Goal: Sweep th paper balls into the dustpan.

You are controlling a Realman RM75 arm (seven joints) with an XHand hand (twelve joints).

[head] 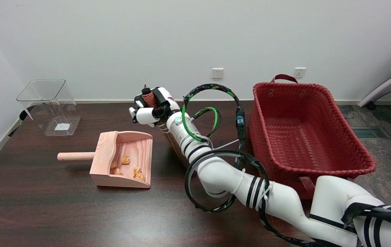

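Observation:
A pale wooden dustpan (105, 151) lies on the dark table, its handle (75, 156) pointing left and its mouth facing right. Several orange paper balls (125, 160) lie inside it, some near the front corner (139, 174). My right hand (149, 107) hovers just right of the pan's far corner with its fingers curled. A brown brush (176, 149) shows as a strip under the wrist and forearm; the hand grips its upper end. Most of the brush is hidden by the arm.
A big red woven basket (353, 161) stands at the right, close to my forearm. A clear plastic container (49, 106) sits at the far left, near the table's left edge. Cable loops hang around the arm.

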